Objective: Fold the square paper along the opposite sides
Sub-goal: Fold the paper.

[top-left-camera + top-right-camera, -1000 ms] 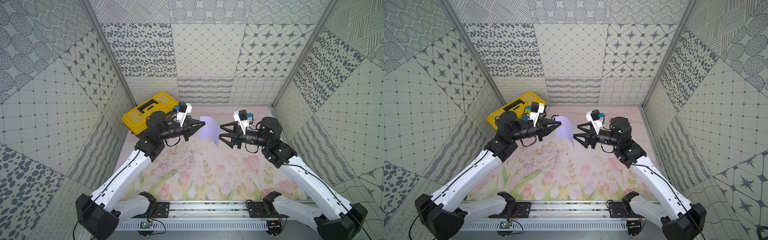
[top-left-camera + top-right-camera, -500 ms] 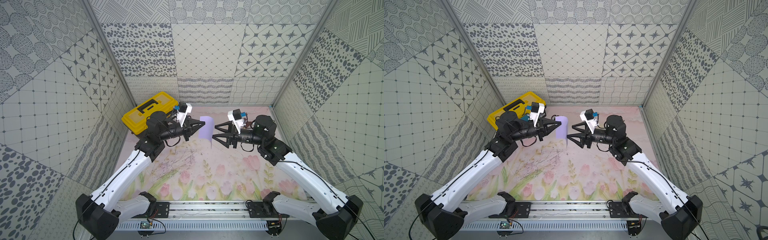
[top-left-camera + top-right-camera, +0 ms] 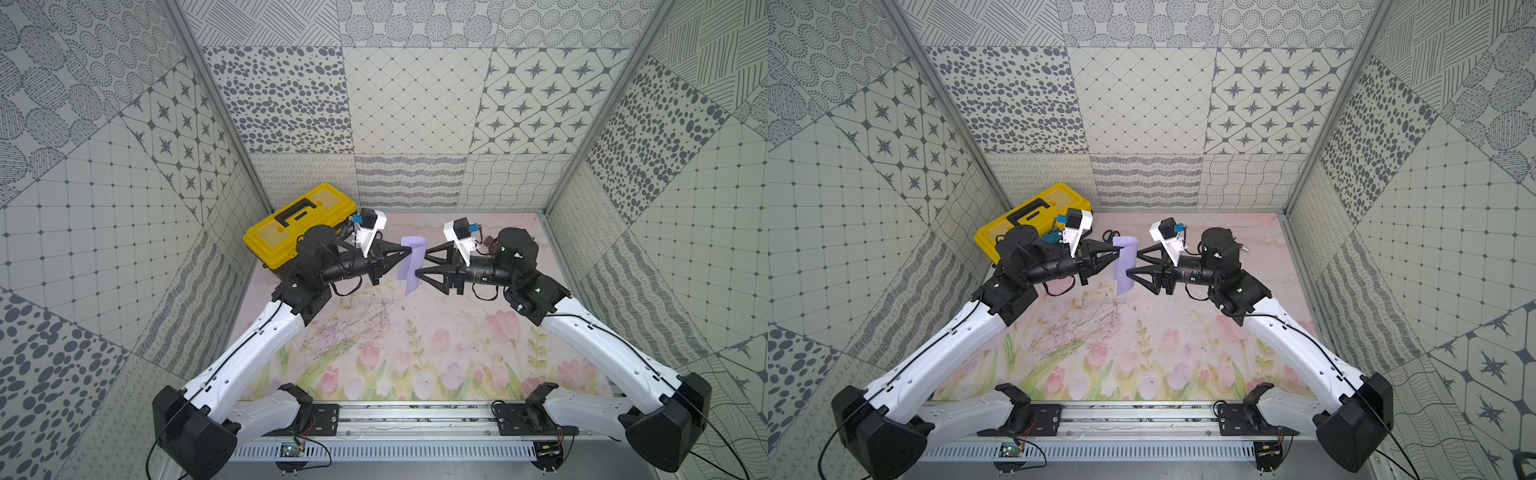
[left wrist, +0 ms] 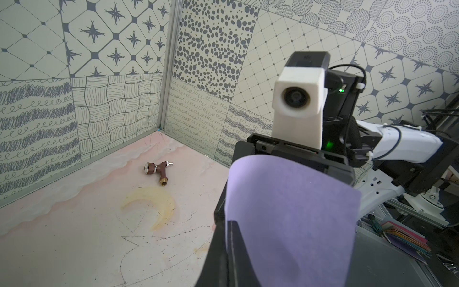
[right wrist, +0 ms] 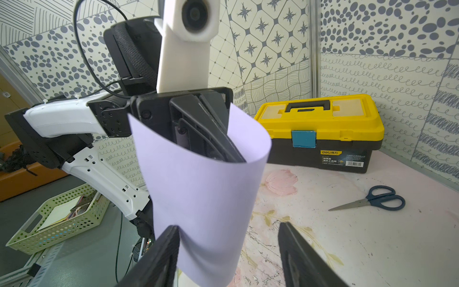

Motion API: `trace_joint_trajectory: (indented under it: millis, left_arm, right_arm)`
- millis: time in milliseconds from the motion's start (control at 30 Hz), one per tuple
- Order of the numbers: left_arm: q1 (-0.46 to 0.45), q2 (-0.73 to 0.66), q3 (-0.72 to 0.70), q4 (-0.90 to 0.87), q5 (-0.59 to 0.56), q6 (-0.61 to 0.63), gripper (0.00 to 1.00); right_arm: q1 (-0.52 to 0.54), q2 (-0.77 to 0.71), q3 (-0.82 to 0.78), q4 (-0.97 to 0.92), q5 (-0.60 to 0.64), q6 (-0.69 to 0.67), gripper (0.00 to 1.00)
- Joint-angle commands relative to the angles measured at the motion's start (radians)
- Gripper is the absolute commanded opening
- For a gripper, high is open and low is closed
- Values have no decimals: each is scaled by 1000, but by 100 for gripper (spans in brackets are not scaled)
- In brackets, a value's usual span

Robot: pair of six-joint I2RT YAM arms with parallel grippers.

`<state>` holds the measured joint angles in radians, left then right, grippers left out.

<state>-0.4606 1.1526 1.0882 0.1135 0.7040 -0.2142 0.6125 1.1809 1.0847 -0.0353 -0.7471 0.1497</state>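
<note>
The square paper is a pale lavender sheet that hangs curved in the air above the back of the table. My left gripper is shut on its edge, and the sheet bows away from it in the left wrist view. Facing it from the other side, my right gripper stands open. The bulge of the paper lies between its jaws, and one finger touches the sheet.
A yellow and black toolbox stands at the back left corner. Scissors lie on the floral mat near it. A brown tap fitting lies at the back right. A green basket sits off the table.
My right gripper has moved left to the paper, and its open jaws now straddle the sheet's bulge. The paper curls tighter. The left gripper has kept its hold and place.
</note>
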Motion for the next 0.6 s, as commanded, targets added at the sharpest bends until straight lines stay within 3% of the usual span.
trace_joint_trajectory:
  millis: [0, 567]
  left_arm:
    - [-10, -9, -3, 30, 23, -7, 0]
    - [-15, -27, 21, 8, 20, 4, 0]
  right_arm:
    - [8, 11, 30, 67, 2, 1, 67]
    - [11, 26, 8, 83, -46, -5, 58]
